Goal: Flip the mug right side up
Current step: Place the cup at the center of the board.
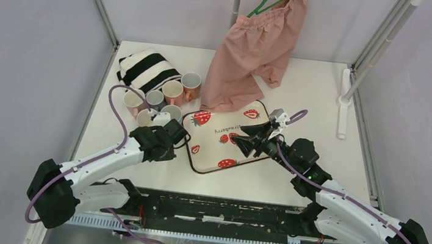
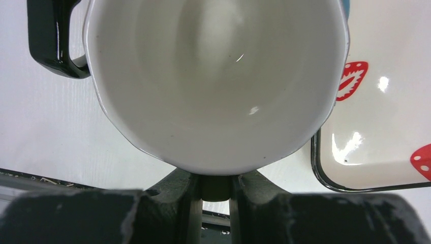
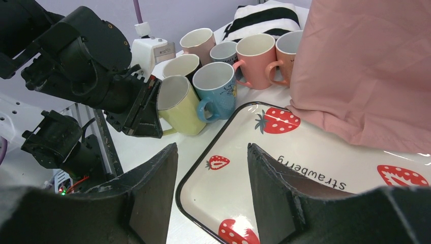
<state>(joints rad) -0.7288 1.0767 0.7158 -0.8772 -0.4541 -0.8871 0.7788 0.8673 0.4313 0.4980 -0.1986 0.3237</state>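
A yellow-green mug (image 3: 178, 109) with a white inside (image 2: 218, 81) stands with its opening up on the table, at the left edge of the strawberry tray (image 3: 325, 152). My left gripper (image 1: 166, 132) is shut on the handle of this mug; its fingers (image 2: 183, 195) pinch the handle between them. In the top view the mug is mostly hidden under that gripper. My right gripper (image 1: 248, 139) is open and empty, hovering over the tray (image 1: 213, 152), with its fingertips (image 3: 167, 157) apart and pointing toward the mugs.
Several other mugs stand upright in a cluster behind the held one: blue (image 3: 218, 86), pink (image 3: 256, 56), grey-blue (image 1: 155, 98). A striped cloth (image 1: 146, 68) lies behind them. Pink shorts (image 1: 252, 52) hang from a green hanger and drape onto the tray's far edge.
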